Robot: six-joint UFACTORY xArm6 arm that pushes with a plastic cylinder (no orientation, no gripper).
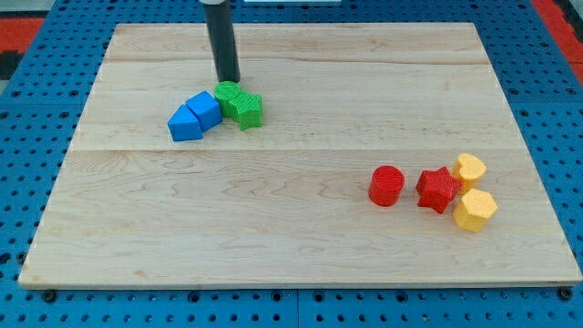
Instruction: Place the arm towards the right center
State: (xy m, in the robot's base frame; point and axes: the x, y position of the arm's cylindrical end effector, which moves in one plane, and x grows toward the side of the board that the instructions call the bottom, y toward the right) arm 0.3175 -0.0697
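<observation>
My tip (229,81) is at the view's upper left of centre, just above and touching or nearly touching the green blocks. The dark rod comes down from the view's top edge. Two green blocks sit together: a rounded one (227,94) and a star-like one (245,108). Two blue blocks lie left of them: a cube-like one (204,109) and a wedge-like one (185,123). At the view's right centre stand a red cylinder (386,185), a red star (438,189), a yellow heart-like block (469,169) and a yellow hexagon-like block (475,210).
The wooden board (301,246) lies on a blue pegboard surface (27,137). A red area shows at the view's top corners.
</observation>
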